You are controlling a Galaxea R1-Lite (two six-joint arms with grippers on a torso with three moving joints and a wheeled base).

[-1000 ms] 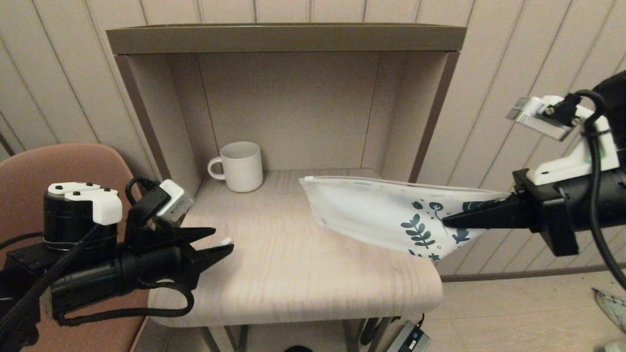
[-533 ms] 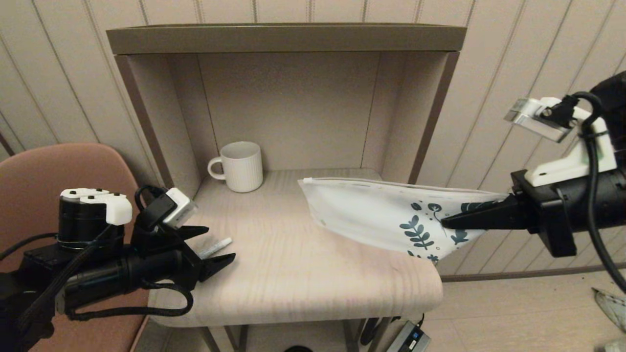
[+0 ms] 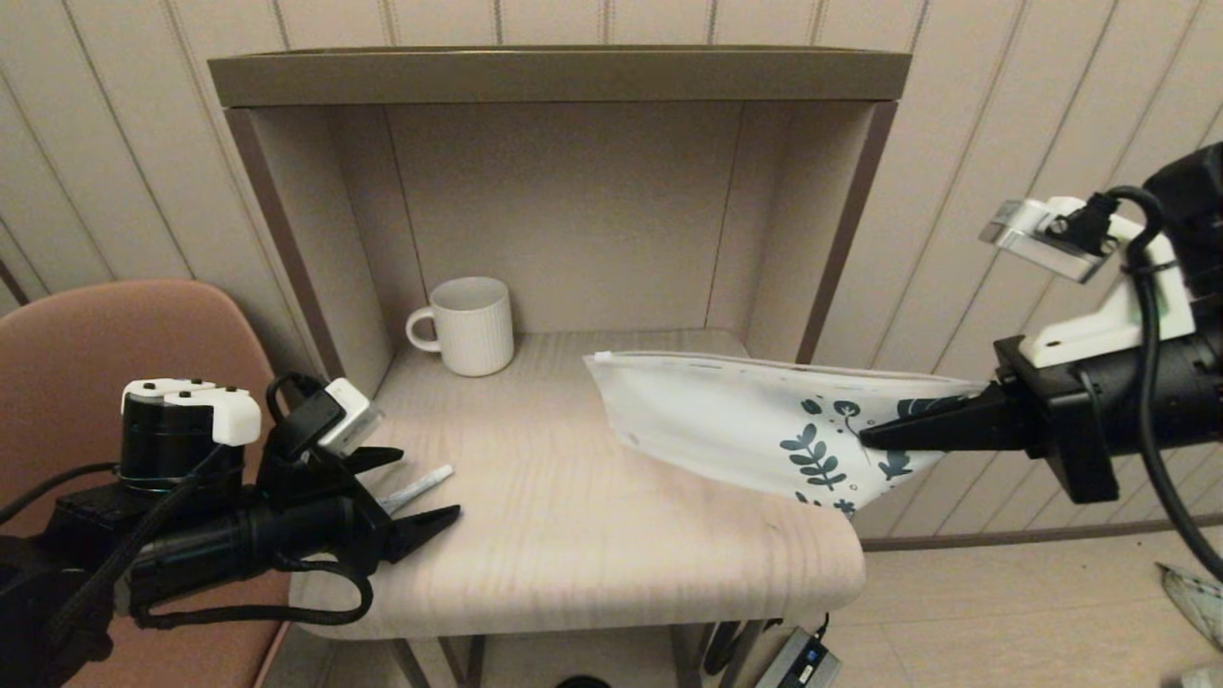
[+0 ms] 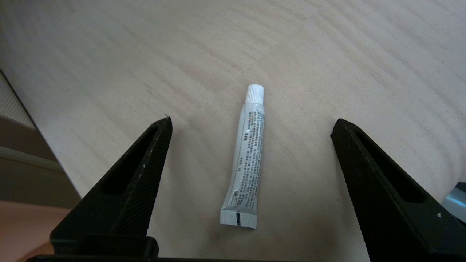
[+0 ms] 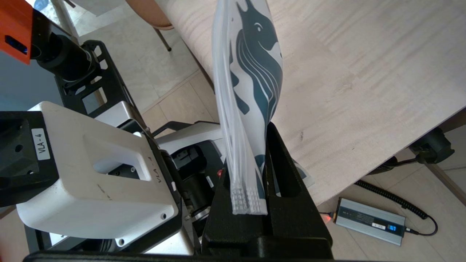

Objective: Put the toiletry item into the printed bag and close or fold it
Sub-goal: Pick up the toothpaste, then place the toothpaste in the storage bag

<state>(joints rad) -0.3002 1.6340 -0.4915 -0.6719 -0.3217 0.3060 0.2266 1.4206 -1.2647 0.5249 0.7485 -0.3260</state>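
Note:
The toiletry item (image 4: 244, 160) is a slim white tube lying flat on the wooden tabletop (image 3: 573, 516), cap end pointing away from my left arm; it also shows as the tube (image 3: 413, 488) near the table's left edge. My left gripper (image 3: 420, 489) is open, its two black fingers (image 4: 145, 153) straddling the tube without touching it. The printed bag (image 3: 745, 425) hangs above the table's right side, zip edge along the top. My right gripper (image 3: 874, 435) is shut on the bag's leaf-printed end (image 5: 251, 94).
A white ribbed mug (image 3: 468, 325) stands at the back left inside the open shelf box (image 3: 559, 76). A pink chair (image 3: 86, 334) sits left of the table. A power adapter (image 5: 369, 220) lies on the floor below the table's right edge.
My left gripper has lowered and opened wider, so the tube now shows between its open fingers. The right gripper and bag have barely shifted.

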